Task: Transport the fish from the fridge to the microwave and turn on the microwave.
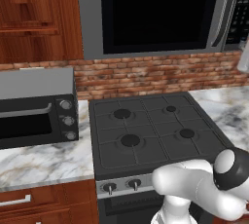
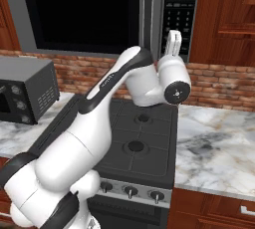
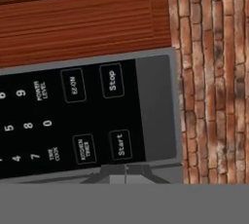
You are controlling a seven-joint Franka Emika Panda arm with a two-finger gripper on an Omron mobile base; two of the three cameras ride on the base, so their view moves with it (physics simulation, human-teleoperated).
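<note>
The claw (image 2: 173, 41), jaws closed and empty, points at the microwave (image 2: 84, 9) button panel (image 2: 179, 9), upper right of frame.

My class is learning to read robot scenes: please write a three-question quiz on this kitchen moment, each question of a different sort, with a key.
1. True or false: the microwave door is open.
2. Which button sits nearest the gripper in the hand view? A) Stop B) Start C) Power Level
3. Fill in: the black countertop oven stands on the marble counter to the ___ of the stove, seen from the base views.

Key: 1 false; 2 B, the Start button; 3 left.
</note>
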